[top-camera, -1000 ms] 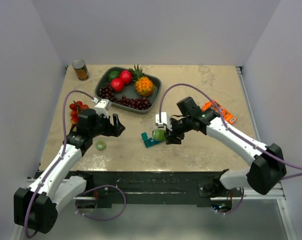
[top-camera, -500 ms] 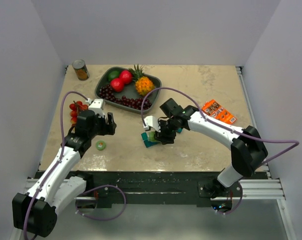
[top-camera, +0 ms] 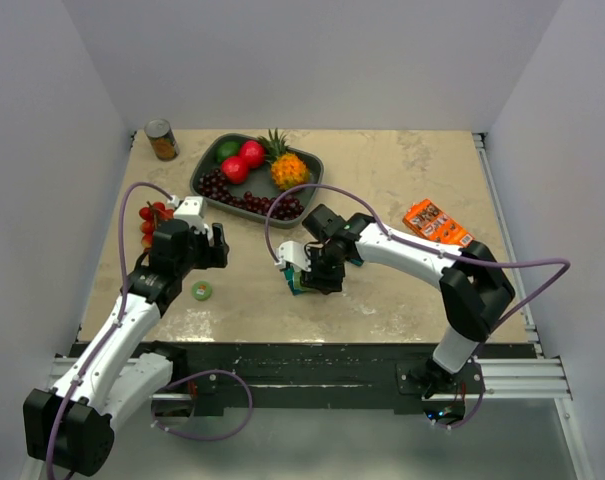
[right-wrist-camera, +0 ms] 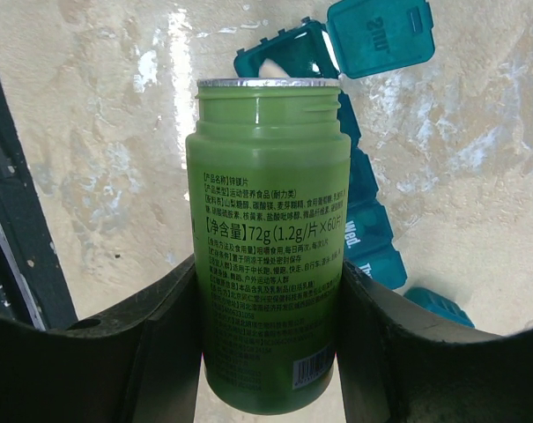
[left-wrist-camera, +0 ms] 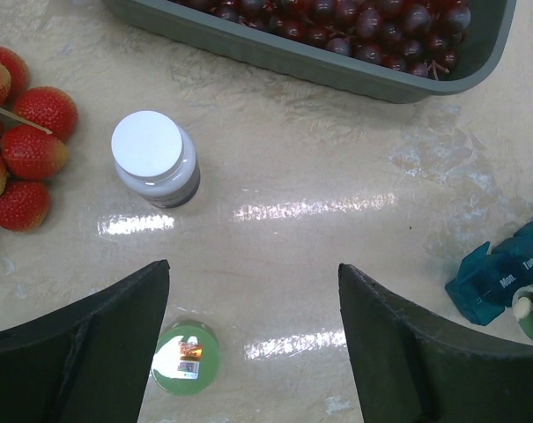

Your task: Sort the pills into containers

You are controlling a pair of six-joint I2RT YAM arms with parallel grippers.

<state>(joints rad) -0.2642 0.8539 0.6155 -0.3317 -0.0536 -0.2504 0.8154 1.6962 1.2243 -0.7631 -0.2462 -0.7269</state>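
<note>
Two arms, one bottle: how I'd handle this pour

Top view: the right gripper [top-camera: 308, 274] is clamped round the green bottle [top-camera: 302, 271]. It hangs right over the teal containers [top-camera: 295, 288] mid-table, a bit in front of the fruit tray [top-camera: 204, 170]. The left gripper [top-camera: 212, 246] sits off to the side, jaws spread with nothing in them, and the green cap [top-camera: 201, 290] lies near it.

Left wrist view: both fingers [left-wrist-camera: 90, 352] are wide apart over bare table, cap just below, and a white-lidded jar [left-wrist-camera: 154, 159] is up ahead. The containers poke in at the right edge.

Right wrist view: the bottle's uncapped, mouth aimed at an open compartment with what looks like one pale pill [right-wrist-camera: 270, 67] in it, lid [right-wrist-camera: 376, 37] flipped back.

My take: tip slowly with small wrist rolls so pills come out one at a time. Hold the mouth low and dead over one cube. That strip looks light, so a bump could skid it. The left arm pinning it wouldn't hurt.
</note>
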